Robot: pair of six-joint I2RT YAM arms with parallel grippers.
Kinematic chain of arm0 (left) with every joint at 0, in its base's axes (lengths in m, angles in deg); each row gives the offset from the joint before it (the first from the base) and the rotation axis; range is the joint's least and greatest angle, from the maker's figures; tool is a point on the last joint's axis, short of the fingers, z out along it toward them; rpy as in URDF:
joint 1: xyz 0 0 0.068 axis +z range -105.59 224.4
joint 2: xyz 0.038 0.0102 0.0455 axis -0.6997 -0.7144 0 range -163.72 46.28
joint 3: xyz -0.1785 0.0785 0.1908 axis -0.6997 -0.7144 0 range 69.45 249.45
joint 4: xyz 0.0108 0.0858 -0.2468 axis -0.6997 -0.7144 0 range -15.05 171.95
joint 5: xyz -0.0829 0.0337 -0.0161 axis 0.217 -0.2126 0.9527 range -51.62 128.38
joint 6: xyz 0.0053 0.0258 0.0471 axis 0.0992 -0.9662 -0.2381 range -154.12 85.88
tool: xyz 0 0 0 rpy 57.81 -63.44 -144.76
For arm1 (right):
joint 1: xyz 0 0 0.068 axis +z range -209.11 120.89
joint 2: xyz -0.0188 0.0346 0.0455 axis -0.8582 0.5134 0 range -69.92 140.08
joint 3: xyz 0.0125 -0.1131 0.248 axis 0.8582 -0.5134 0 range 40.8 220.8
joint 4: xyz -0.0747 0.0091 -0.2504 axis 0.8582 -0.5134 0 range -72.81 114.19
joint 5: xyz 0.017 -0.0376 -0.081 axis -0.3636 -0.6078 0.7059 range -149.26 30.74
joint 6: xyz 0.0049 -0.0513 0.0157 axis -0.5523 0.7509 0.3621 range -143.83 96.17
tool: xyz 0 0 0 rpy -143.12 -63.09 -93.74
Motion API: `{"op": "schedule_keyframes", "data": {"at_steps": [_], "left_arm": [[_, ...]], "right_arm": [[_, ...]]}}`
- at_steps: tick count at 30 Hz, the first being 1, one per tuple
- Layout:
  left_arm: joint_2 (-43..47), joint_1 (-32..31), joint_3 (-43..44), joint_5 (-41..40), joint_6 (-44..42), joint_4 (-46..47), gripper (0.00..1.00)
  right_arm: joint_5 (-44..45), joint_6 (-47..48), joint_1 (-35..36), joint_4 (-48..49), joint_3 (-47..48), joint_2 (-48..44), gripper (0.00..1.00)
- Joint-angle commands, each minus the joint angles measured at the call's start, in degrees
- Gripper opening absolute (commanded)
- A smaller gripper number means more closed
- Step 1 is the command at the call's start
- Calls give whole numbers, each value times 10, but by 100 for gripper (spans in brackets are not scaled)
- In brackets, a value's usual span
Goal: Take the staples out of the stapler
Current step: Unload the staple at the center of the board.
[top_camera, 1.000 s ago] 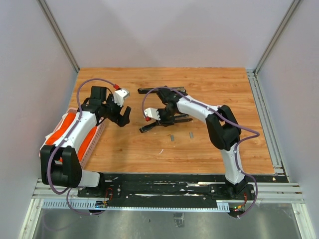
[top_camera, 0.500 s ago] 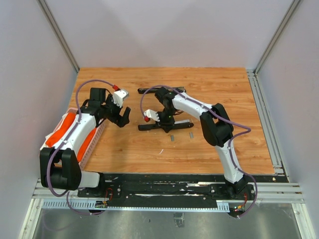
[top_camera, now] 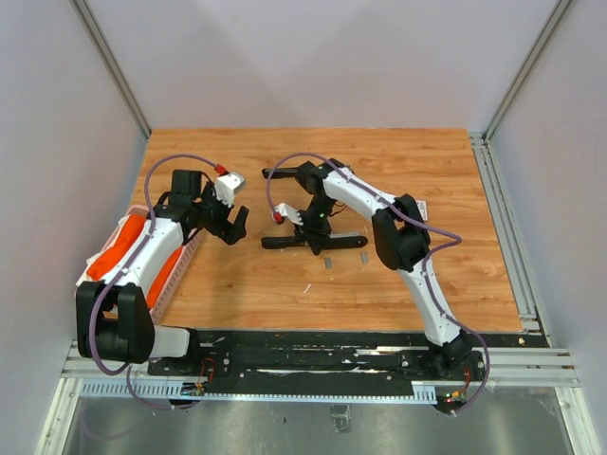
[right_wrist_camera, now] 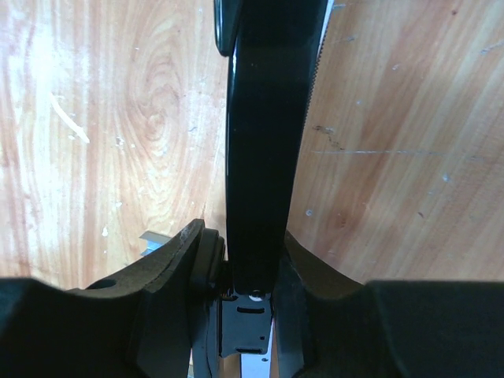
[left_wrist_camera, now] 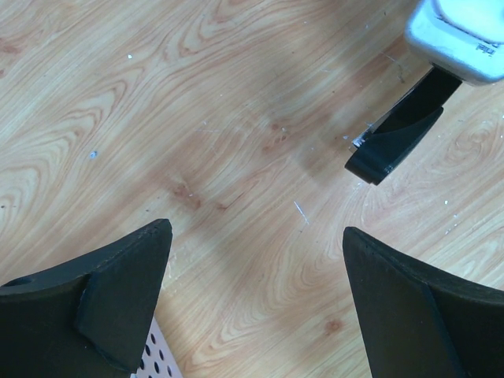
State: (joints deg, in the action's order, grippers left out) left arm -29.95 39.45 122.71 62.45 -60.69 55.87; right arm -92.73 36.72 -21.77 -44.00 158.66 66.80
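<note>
The black stapler point(top_camera: 285, 242) lies roughly level across the middle of the table. My right gripper point(top_camera: 315, 227) comes down on it from behind. In the right wrist view, that gripper point(right_wrist_camera: 252, 236) is shut on the stapler's black bar point(right_wrist_camera: 264, 118), with metal parts showing below it. Two short silvery strips of staples point(top_camera: 327, 263) lie on the wood just in front, and one point(right_wrist_camera: 153, 240) peeks out beside the left finger. My left gripper point(top_camera: 232, 226) hovers left of the stapler, open and empty point(left_wrist_camera: 256, 234). The stapler's tip point(left_wrist_camera: 394, 142) shows ahead of it.
A second black bar point(top_camera: 283, 172) lies farther back. An orange and white perforated tray point(top_camera: 142, 251) sits under the left arm at the table's left edge. A small white box point(top_camera: 420, 210) lies right of the right arm. A thin pale sliver point(top_camera: 306, 287) rests near the front.
My right gripper has shifted slightly toward the front, still holding the stapler. The stapler has swung from slanted to nearly level. The right elbow has moved left. The left arm has hardly moved.
</note>
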Motion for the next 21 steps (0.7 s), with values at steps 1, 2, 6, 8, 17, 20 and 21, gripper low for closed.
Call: {"op": "schedule_keyframes", "data": {"at_steps": [1, 2, 6, 8, 17, 20, 21], "left_arm": [[14, 6, -5, 5, -1, 15, 95], [14, 6, -6, 6, -1, 16, 95], [14, 6, -9, 9, -2, 17, 95], [15, 6, -10, 10, -1, 20, 95], [15, 6, -15, 11, 2, 27, 95], [14, 6, -15, 10, 2, 29, 95], [15, 6, -16, 9, 2, 29, 95]], "right_arm": [[-53, 23, -10, -116, 64, 32, 0], [-56, 27, -11, -128, 75, 40, 0], [-78, 45, -13, -168, 111, 65, 0], [-96, 54, -18, -186, 126, 75, 0], [-143, 126, -26, -233, 138, 81, 0], [-134, 101, -26, -233, 174, 94, 0], [-132, 91, -26, -230, 181, 93, 0]]}}
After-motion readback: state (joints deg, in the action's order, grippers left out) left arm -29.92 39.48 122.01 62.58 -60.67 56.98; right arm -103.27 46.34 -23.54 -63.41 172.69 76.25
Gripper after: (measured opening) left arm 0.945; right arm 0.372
